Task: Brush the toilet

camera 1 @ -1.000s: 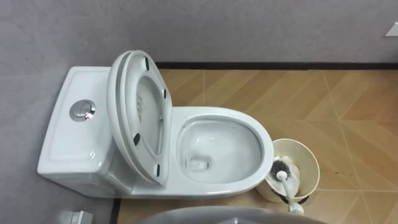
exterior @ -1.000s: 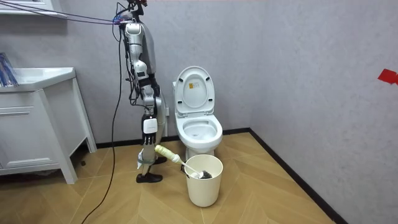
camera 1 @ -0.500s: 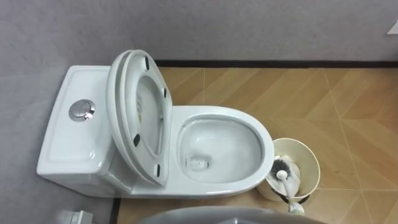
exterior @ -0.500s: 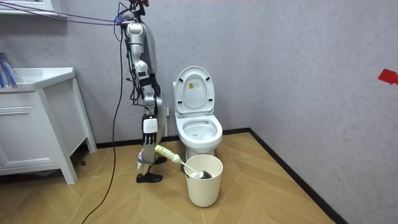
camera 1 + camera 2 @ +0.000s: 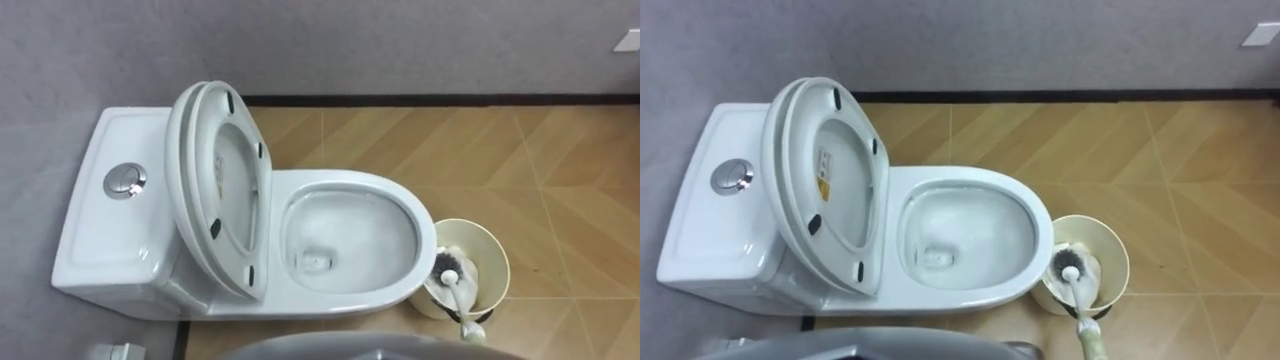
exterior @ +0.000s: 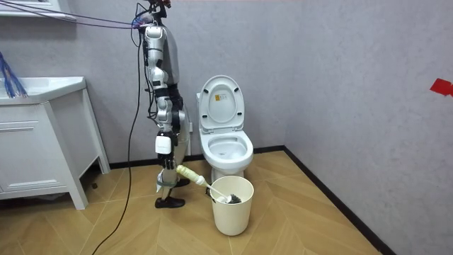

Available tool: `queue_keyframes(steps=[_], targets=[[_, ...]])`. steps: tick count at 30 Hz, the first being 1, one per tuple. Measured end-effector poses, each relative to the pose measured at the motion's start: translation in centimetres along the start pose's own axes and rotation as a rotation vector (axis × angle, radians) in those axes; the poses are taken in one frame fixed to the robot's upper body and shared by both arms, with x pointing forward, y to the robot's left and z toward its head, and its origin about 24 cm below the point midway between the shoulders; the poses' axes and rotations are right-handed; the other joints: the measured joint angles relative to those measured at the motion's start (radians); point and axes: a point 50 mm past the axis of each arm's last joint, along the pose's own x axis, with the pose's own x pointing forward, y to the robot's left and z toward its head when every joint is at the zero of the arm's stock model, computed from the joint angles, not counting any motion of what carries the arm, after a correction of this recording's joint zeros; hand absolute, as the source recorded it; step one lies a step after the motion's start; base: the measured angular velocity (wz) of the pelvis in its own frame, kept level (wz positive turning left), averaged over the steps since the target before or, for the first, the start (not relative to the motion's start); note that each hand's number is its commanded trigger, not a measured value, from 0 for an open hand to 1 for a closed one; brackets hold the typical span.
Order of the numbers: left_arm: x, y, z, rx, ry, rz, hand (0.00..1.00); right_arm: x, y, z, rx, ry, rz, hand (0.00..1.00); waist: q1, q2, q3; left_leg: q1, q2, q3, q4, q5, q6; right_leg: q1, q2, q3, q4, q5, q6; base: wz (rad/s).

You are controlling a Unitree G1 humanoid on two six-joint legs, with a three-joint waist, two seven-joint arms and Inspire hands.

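Room view: we log the robot as a slim figure, with silver-grey shells over dark joints and a dark head on top. Bluish-purple ropes run from the shoulders up and out at the room view's left. A thin dark cable drops from its back to the floor. Right hand (image 6: 163,146): small white tag on its back. Foot black. Eye views: a rounded dark grey body part along the lower edge.

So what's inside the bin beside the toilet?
A toilet brush, dark bristle head down inside the bin, handle leaning out over the rim. The bin's bottom beneath the head is covered.
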Motion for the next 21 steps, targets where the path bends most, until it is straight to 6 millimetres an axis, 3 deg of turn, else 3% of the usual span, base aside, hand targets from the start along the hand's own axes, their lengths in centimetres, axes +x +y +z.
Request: queue_keyframes(steps=[5,9,16,21], targets=[[0.1,2.2,0.3,-0.015,-0.016,0.083,0.0,-0.2,-1.9,1.6,0.166,-0.031,-0.076,0.0,0.005,-0.027,-0.0003,-0.013,0.0,-0.003,0.007,0.0,0.0,-0.005,0.0,-0.008,-0.008,0.0,0.0,0.03],[0.1,3.6,0.5,-0.024,-0.038,0.126,0.0,-1.0,-2.7,5.7,0.218,-0.164,-0.123,0.0,0.009,-0.039,0.0016,-0.039,0.002,-0.003,0.015,-0.001,0.001,-0.029,0.002,-0.005,-0.006,0.006,-0.001,0.0],[0.0,3.7,2.7,-0.008,-0.133,0.153,0.0,-3.3,-1.6,12.3,0.229,-0.412,-0.159,0.0,0.015,-0.018,-0.0046,-0.138,0.012,-0.014,0.064,-0.003,0.004,-0.111,0.006,-0.027,0.028,0.015,-0.005,0.06],[-0.3,3.6,5.1,0.004,-0.216,0.154,0.0,-5.0,0.4,15.7,0.164,-0.528,-0.155,0.0,0.037,0.004,0.0007,-0.259,0.021,-0.018,0.122,0.0,0.008,-0.222,0.012,-0.042,0.079,0.021,-0.008,0.06]])
